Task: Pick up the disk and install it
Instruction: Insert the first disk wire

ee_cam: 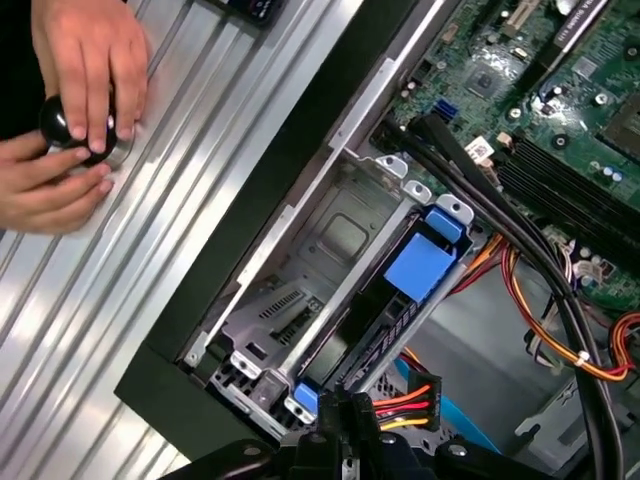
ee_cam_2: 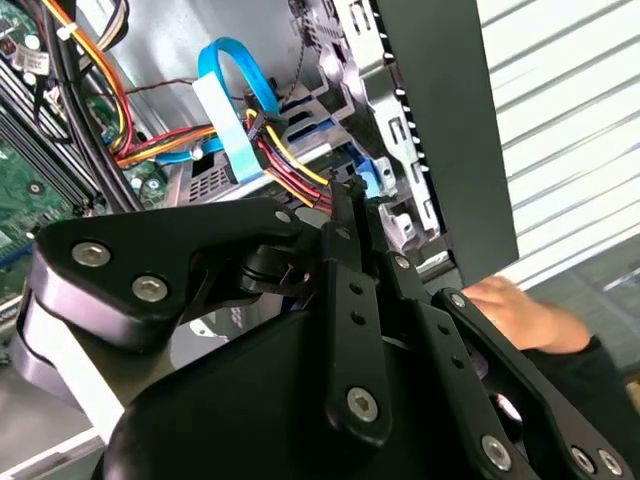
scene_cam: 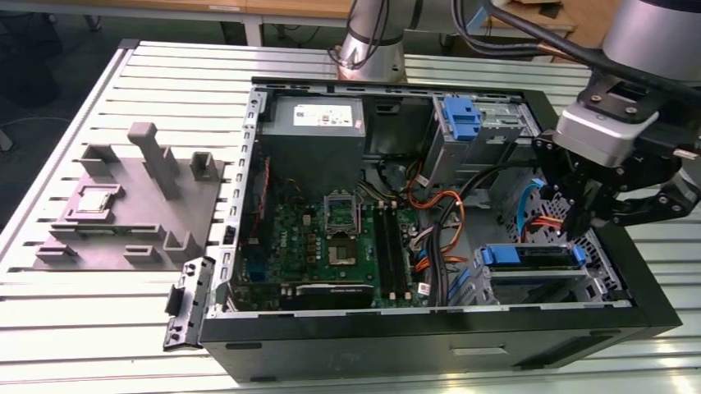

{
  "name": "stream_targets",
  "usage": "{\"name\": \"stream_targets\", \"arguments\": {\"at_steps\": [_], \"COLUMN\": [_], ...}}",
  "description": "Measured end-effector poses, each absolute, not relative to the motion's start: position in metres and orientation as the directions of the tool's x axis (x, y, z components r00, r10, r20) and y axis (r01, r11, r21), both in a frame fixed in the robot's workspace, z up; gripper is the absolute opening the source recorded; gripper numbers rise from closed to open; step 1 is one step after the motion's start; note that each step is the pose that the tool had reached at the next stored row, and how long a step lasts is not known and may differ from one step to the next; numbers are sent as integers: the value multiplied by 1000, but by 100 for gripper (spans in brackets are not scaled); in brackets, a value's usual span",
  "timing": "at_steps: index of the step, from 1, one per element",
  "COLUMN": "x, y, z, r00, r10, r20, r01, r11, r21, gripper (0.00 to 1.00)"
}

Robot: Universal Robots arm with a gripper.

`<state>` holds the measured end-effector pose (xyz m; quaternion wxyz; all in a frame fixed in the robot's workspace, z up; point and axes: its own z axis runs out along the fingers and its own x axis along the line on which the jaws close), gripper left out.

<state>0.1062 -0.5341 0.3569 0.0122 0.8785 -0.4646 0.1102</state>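
Arm (scene_cam: 641,33): reached in from the exterior view's upper right, wrist bent downward. Gripper (scene_cam: 579,215): pointed down; in both wrist views the black fingers (ee_cam_2: 345,215) are seen nearly closed at the tips. Two hands (ee_cam: 75,95) are seen in the first wrist view, fingers curled.

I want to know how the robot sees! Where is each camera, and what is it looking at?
Exterior view: off the arm, above the table, looking down into the open computer case; arm and gripper show at this view's right.
First wrist view: on the arm, looking past the gripper at the disk in its bay; a person's hands rest on the table.
Second wrist view: on the arm, past the gripper at cables.
Both wrist views share gripper and orange cables.
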Motion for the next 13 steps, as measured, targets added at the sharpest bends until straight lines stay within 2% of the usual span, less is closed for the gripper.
{"name": "stream_targets", "arguments": {"at_steps": [13], "x": [110], "y": [-534], "z": [347], "r00": [459], "r10": [-867], "r20": [194], "r01": [-875], "r11": [-479], "r21": [-67], "gripper": [17]}}
